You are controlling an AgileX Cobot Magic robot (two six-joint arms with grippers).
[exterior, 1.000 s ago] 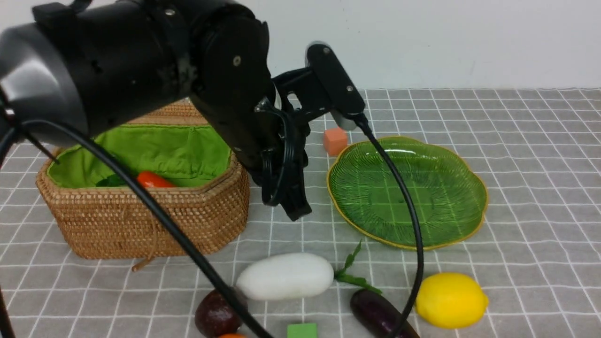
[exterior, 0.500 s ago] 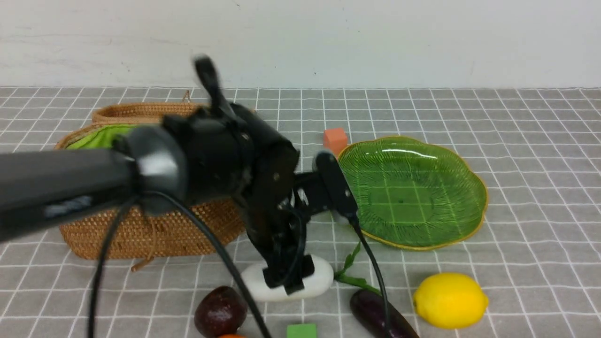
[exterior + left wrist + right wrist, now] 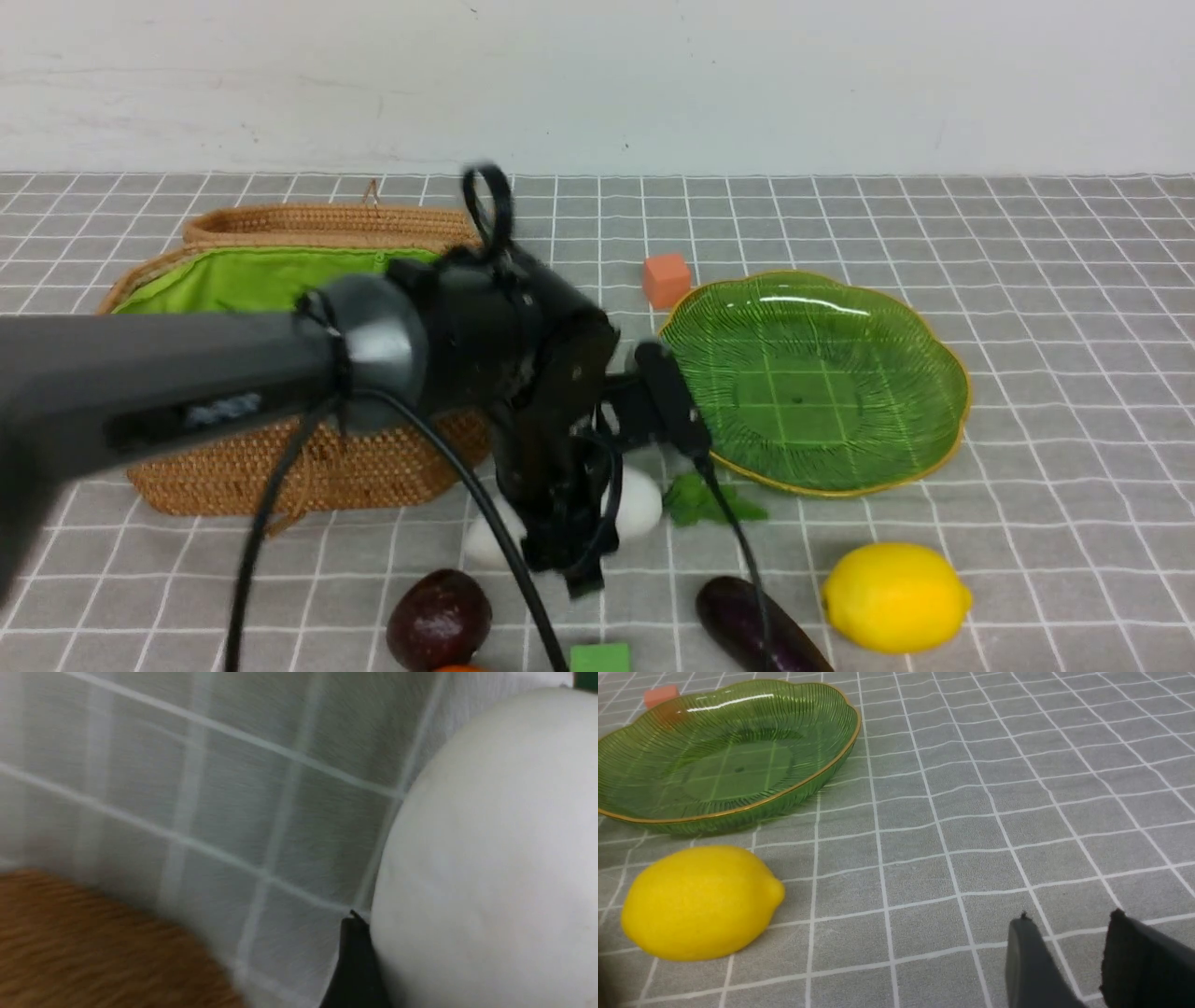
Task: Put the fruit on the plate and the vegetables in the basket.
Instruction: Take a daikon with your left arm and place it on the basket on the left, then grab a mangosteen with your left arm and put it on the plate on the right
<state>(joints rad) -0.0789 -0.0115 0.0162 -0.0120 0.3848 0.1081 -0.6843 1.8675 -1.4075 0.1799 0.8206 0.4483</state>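
Front view: within the last second the left arm has swung down from above the gap between basket and plate. Its left tool (image 3: 571, 560) now straddles the white oblong toy radish with green leaves (image 3: 638, 502). The radish has shifted. It lay level on the grey-checked desk (image 3: 1027, 467); now it sits slewed, closer to the large woven wicker basket with green lining (image 3: 280, 471). Whether the jaws have clamped it or only nudged it, I cannot tell. The yellow toy lemon (image 3: 896, 597), the round maroon fruit (image 3: 439, 621) and the glossy purple eggplant (image 3: 747, 621) lie where they were. The wide green glass plate with the gold rim (image 3: 822, 383) holds nothing. A second ago an orange carrot showed inside the basket; the arm now hides that spot.

Left wrist view: the radish (image 3: 486, 858) fills much of the picture, touching 1 black fingertip (image 3: 355, 961). The other finger is out of sight. Blurred wicker (image 3: 93, 942) shows nearby.

Right wrist view: the right tool (image 3: 1069, 924) hovers low over bare cloth, jaws partly apart with nothing between them. The lemon (image 3: 700, 900) is near, the plate (image 3: 738, 765) beyond it, and a small orange cube (image 3: 661, 695) behind that.

My reading: the 2nd vegetable's pickup is under way. The fruit is not yet on the plate.
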